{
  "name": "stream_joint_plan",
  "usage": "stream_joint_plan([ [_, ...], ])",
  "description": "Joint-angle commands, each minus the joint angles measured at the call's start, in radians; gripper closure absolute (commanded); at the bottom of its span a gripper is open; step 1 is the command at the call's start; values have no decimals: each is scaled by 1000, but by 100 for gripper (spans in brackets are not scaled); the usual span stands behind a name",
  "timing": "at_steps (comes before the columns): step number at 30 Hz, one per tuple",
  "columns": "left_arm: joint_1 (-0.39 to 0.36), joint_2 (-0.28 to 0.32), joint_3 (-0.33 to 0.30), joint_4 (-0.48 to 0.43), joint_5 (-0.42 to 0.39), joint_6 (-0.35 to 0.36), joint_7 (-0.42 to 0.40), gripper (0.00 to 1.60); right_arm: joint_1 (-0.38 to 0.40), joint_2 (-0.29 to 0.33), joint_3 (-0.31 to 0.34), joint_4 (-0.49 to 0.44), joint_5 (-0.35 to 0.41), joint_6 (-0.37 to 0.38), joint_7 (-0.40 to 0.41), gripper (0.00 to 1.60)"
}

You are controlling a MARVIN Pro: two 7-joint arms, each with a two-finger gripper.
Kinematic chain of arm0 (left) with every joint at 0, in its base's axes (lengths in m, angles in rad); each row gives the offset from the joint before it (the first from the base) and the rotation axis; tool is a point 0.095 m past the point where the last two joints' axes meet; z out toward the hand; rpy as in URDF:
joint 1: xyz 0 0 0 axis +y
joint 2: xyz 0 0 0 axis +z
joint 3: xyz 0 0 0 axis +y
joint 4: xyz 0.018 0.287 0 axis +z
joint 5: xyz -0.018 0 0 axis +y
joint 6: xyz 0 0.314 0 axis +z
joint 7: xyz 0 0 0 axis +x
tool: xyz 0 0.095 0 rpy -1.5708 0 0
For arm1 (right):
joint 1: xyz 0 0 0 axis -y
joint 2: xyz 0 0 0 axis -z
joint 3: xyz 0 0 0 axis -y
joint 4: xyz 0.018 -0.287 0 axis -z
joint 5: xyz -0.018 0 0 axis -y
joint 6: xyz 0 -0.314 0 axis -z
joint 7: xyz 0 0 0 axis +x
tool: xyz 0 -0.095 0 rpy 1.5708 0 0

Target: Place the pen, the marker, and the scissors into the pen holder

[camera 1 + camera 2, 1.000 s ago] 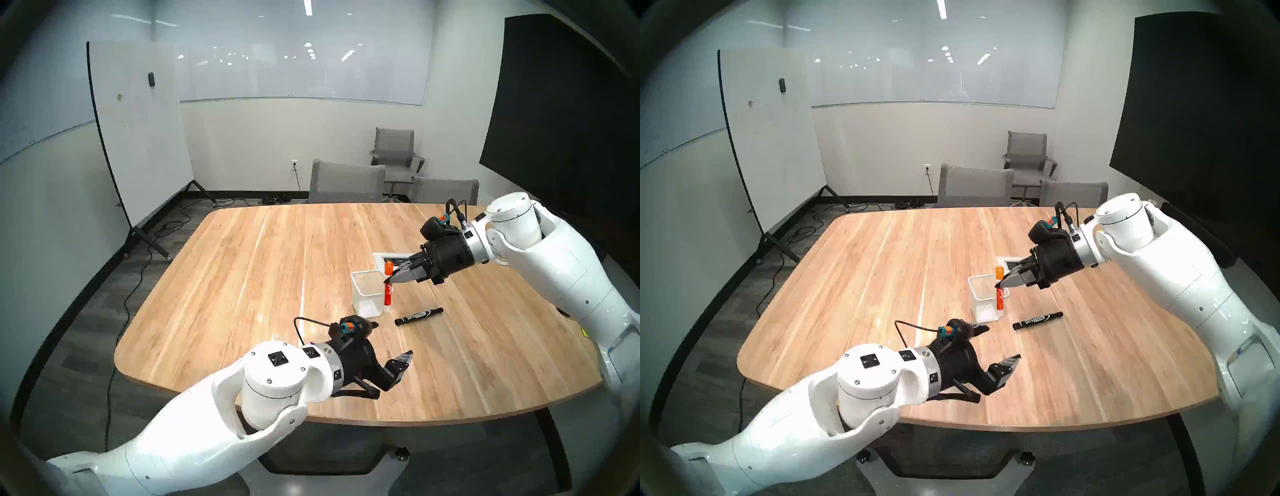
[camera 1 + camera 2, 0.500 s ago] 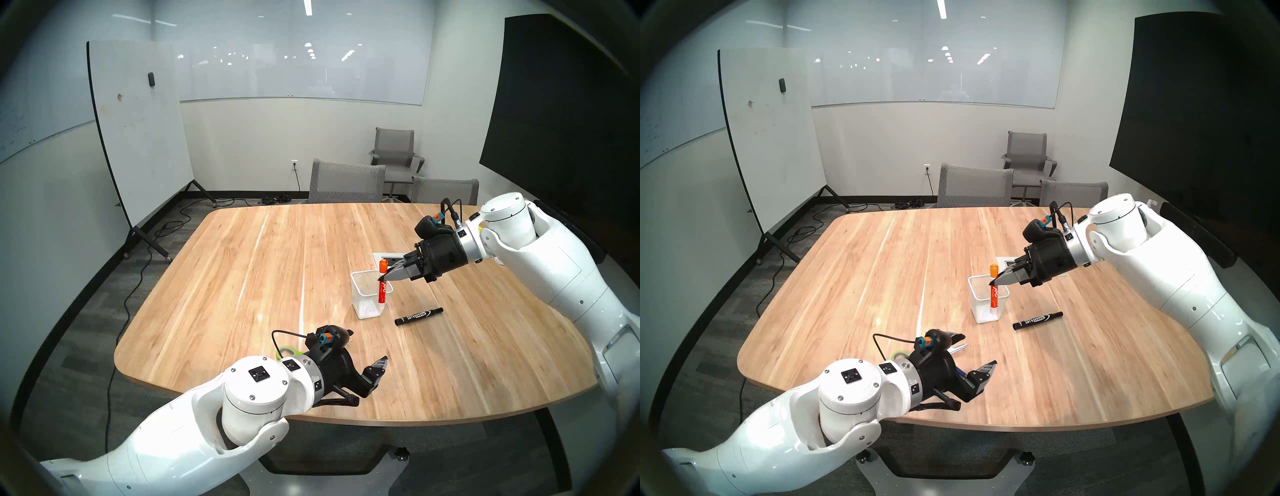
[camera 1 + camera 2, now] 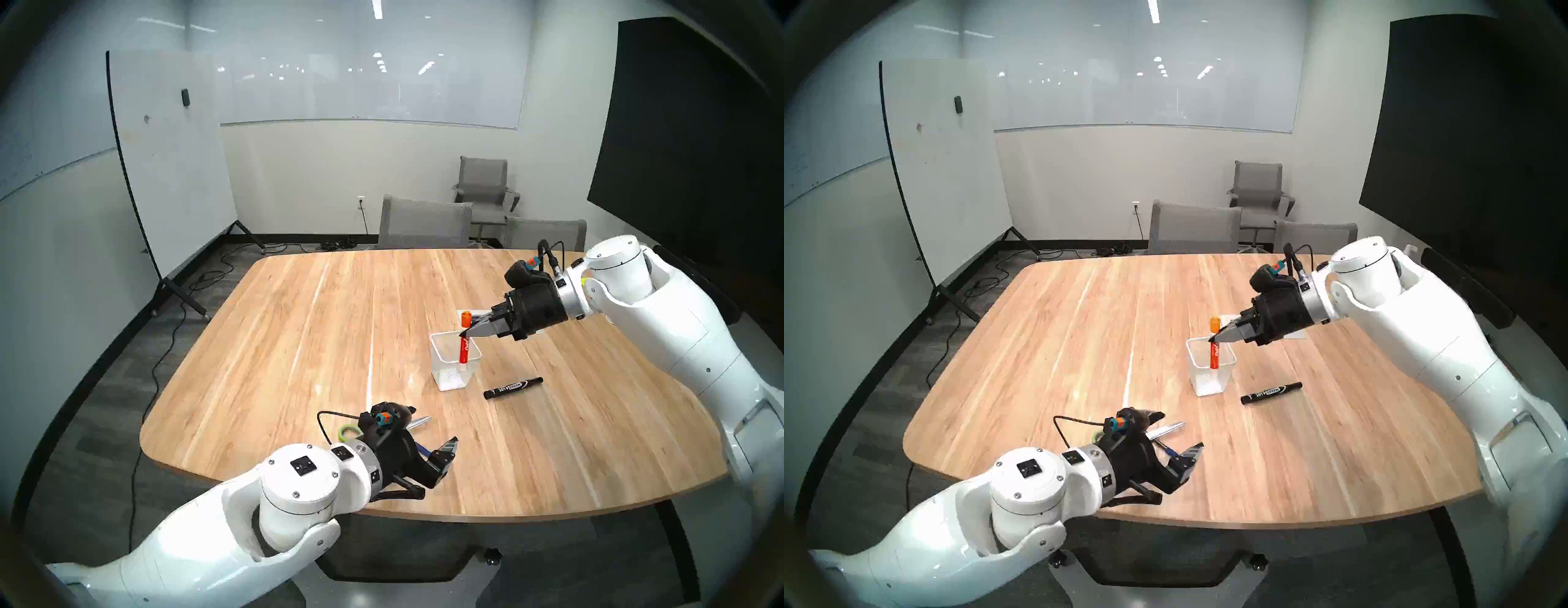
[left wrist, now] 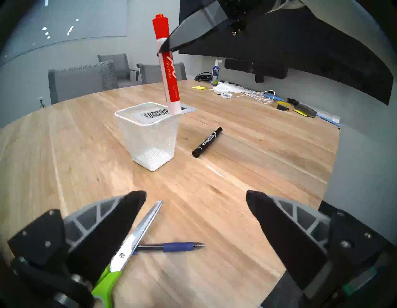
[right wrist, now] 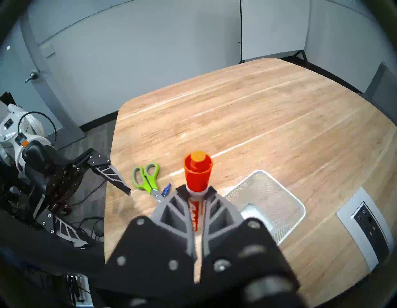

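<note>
My right pincer (image 3: 466,334) is gripping a smooth red marker (image 3: 464,349) over the white mesh cup (image 3: 455,373). My left pincer (image 4: 196,202) is standing wide above the steel scissors (image 4: 137,234) and slim pen (image 4: 171,247).

From the head views the scissors (image 3: 348,432) are mostly hidden behind the left gripper (image 3: 428,429), and only a short bit of the pen (image 3: 1168,450) shows. The left wrist view cuts the scissor handles at its bottom edge. The right gripper (image 5: 196,190) covers the middle of the red marker (image 5: 198,172), whose label is blurred
</note>
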Motion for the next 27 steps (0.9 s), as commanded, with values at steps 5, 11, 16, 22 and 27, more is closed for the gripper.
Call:
stream_joint_plan([
  [5, 6, 5, -16, -27, -2, -33, 8, 0, -21, -19, 38, -14, 17, -2, -78, 160],
  [11, 1, 10, -17, -29, -7, -35, 10, 0, -36, -36, 52, -12, 22, 0, -129, 160],
  [16, -6, 16, -14, -26, -7, -39, 2, 0, -37, -51, 54, 2, 22, -1, -148, 160],
  [22, -27, 19, -12, -14, -7, -35, -21, 0, -42, -66, 58, 14, 25, -4, -170, 160],
  [27, -45, 19, -26, 16, -18, -32, -41, 0, -47, -72, 64, 18, 28, -6, -187, 160],
])
